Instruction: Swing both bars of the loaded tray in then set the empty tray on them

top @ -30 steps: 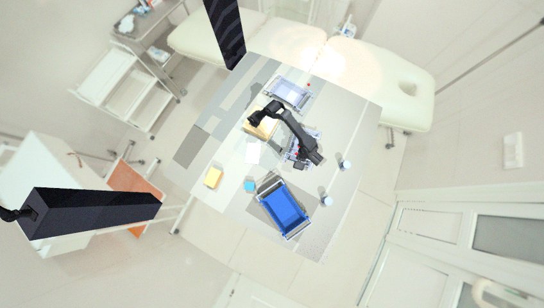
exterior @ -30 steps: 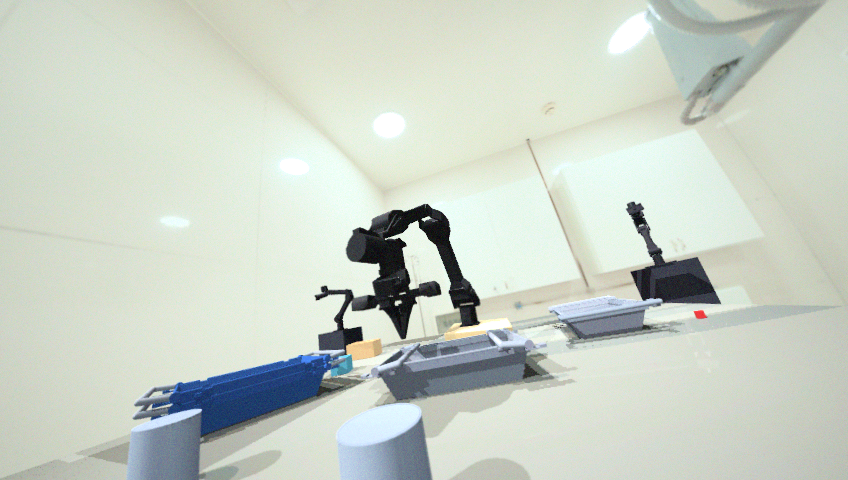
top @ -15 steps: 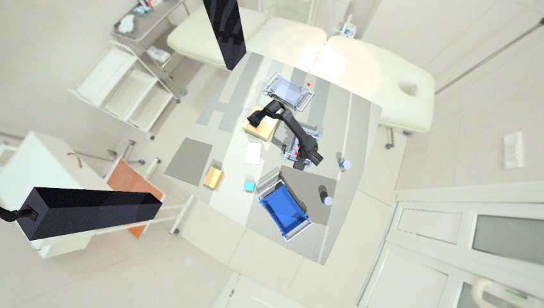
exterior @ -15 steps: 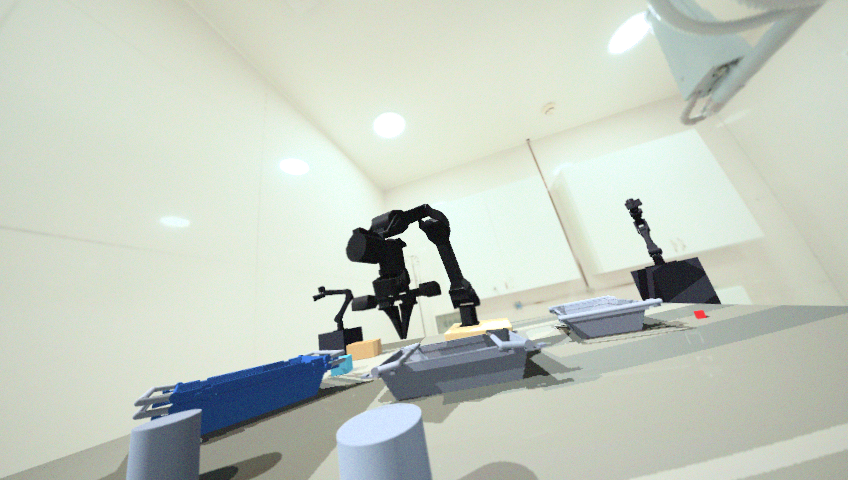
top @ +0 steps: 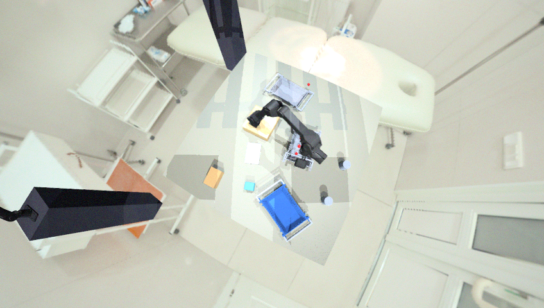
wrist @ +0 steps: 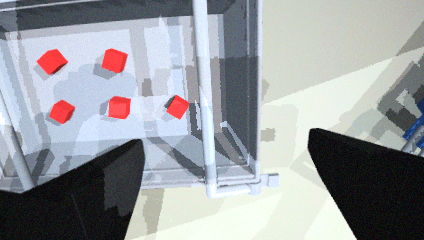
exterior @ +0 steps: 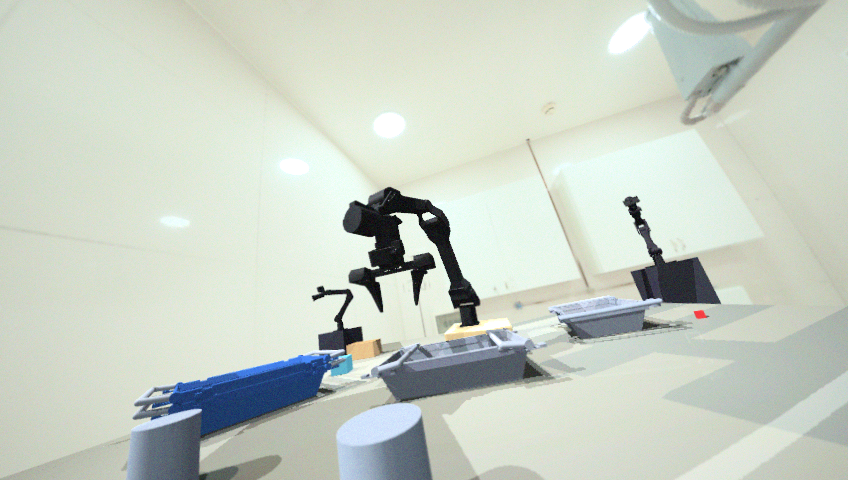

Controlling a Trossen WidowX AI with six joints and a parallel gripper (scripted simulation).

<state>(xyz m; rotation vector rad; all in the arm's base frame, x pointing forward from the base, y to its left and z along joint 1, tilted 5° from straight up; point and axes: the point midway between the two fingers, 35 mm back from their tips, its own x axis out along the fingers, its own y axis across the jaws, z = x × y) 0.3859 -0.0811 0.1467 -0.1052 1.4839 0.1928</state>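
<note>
The loaded grey tray [top: 293, 144] [exterior: 452, 380] [wrist: 240, 80] stands mid-table, with several red blocks [wrist: 119, 107] spread on its floor. One wire bar [wrist: 202, 75] [exterior: 502, 342] lies across its top near one end. The other bar [wrist: 19, 155] [exterior: 399, 362] also lies inward over the top, near the opposite end. The empty grey tray [top: 289, 91] [exterior: 606, 322] stands upright farther off, its bars out at its ends. My gripper [exterior: 399, 307] [wrist: 227, 143] is open and empty above the loaded tray, fingers apart near one end. In the top view the arm hides part of that tray.
A blue tray [top: 284, 208] [exterior: 249, 389] stands beside the loaded one. Two grey cylinders [top: 344, 164] [top: 326, 200] stand nearby. A cyan block [top: 249, 186], an orange block [top: 213, 176] and a white flat piece [top: 252, 153] lie aside. A red block [top: 308, 84] [exterior: 700, 314] lies beside the empty tray.
</note>
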